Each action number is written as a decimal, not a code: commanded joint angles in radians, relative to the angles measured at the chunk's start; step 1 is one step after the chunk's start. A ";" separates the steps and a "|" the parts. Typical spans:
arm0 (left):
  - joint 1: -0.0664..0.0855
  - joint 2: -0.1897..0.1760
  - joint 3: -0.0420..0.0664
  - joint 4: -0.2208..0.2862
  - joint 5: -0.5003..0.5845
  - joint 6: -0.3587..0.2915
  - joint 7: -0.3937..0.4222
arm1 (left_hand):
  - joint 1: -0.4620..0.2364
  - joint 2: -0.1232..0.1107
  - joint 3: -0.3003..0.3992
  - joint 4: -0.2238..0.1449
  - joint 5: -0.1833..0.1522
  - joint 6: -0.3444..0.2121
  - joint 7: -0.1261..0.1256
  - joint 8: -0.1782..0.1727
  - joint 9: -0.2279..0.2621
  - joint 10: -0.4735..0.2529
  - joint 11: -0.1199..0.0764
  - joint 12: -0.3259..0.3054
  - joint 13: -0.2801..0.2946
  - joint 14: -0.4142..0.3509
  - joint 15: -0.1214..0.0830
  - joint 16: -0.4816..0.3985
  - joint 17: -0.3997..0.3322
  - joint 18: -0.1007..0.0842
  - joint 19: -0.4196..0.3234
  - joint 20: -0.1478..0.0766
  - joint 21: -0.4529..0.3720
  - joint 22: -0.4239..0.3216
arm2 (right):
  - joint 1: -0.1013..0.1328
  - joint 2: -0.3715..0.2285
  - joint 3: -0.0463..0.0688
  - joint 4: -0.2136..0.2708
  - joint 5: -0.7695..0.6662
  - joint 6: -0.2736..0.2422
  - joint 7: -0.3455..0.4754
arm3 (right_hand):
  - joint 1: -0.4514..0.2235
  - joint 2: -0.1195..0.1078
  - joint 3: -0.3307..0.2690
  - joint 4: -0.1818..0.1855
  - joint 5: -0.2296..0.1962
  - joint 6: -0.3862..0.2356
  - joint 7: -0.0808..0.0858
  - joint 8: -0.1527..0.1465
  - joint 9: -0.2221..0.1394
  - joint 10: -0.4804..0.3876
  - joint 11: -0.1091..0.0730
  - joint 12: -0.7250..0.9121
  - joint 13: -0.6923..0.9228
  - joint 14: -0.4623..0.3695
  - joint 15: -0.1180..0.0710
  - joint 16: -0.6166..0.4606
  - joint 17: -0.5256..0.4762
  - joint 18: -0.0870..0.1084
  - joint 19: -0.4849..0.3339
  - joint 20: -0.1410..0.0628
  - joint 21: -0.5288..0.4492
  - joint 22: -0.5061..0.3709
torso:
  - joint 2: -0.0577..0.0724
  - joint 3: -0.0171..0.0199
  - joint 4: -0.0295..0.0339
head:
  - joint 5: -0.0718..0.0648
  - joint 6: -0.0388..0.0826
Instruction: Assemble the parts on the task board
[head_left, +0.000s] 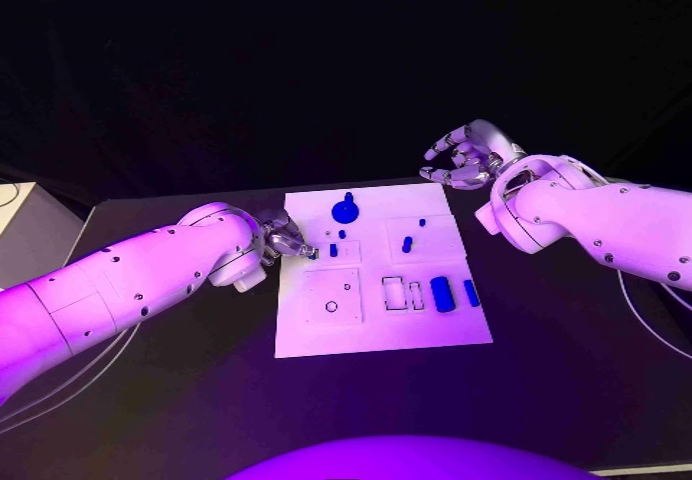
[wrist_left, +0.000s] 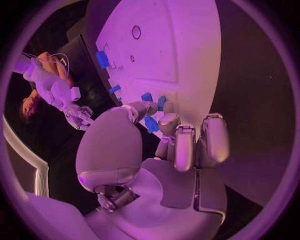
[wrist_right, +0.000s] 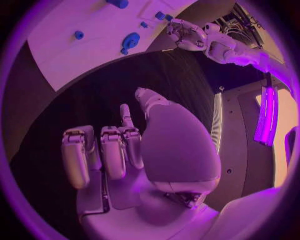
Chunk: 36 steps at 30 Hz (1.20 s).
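Bench (head_left: 173, 400), black, carries a white task board (head_left: 378, 325) at its middle, with the robot's two arms reaching in from either side. The left robot hand (head_left: 286, 240) sits at the board's left edge, toward the far half, its fingertips brought together over the board; the left wrist view shows a small blue part (wrist_left: 151, 124) pinched between the thumb and a finger, just above the board surface, with other small blue parts (wrist_left: 147, 97) close beside it. The right robot hand (head_left: 464, 155) hangs over the bare bench just beyond the board's far right corner, well apart from every part; its fingers are curled in toward the palm with nothing in them, as the right wrist view confirms. On the board, a large round blue part (head_left: 345, 211) lies near the far edge, a small blue peg (head_left: 408, 243) stands near the middle, and two upright blue blocks (head_left: 443, 293) stand near the right edge beside two outlined rectangular slots (head_left: 394, 291). A square recessed panel with a small ring (head_left: 332, 306) occupies the near left part of the board.
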 joint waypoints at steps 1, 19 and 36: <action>0.001 0.004 0.001 0.001 -0.008 -0.010 0.005 | 0.003 0.014 0.169 -0.176 0.000 0.007 -0.002 0.003 0.000 0.003 -0.001 -0.005 -0.001 0.074 -0.006 0.005 0.155 -0.019 0.004 0.000 0.000 0.001 | -0.001 0.001 0.001 0.000 -0.009 -0.001 0.005 | -0.005 -0.003 0.002 0.001 0.003 -0.007 0.000 0.005 0.001 0.081 -0.001 0.004 0.244 0.103 -0.004 0.003 0.257 -0.011 0.100 -0.003 -0.002 0.254 | 0.000 -0.0005 0.0000 | 0.000 -0.002; 0.001 0.016 0.004 -0.009 0.001 -0.004 -0.001 | 0.002 0.016 0.171 -0.176 -0.003 0.007 -0.002 0.001 0.000 0.004 -0.001 -0.006 -0.001 0.074 -0.006 0.005 0.155 -0.019 0.004 -0.001 0.001 0.001 | -0.002 0.004 0.001 -0.003 -0.009 0.000 0.006 | -0.005 -0.003 0.002 0.001 0.003 -0.007 0.000 0.005 0.001 0.081 -0.001 0.004 0.244 0.103 -0.004 0.003 0.257 -0.011 0.100 -0.003 -0.002 0.254 | 0.000 -0.0002 -0.0005 | -0.001 -0.002; 0.002 0.033 0.005 -0.037 0.000 0.021 -0.002 | 0.002 0.017 0.171 -0.177 -0.005 0.007 -0.002 0.000 0.000 0.001 -0.001 -0.009 -0.006 0.074 -0.006 0.005 0.155 -0.019 0.003 -0.001 0.000 0.000 | -0.003 0.006 0.001 -0.004 -0.009 0.001 0.006 | -0.005 -0.004 0.005 0.001 0.008 -0.008 0.000 0.007 0.002 0.082 -0.001 0.005 0.244 0.103 -0.004 0.004 0.257 -0.011 0.100 -0.004 -0.001 0.254 | 0.001 -0.0009 -0.0007 | -0.003 -0.004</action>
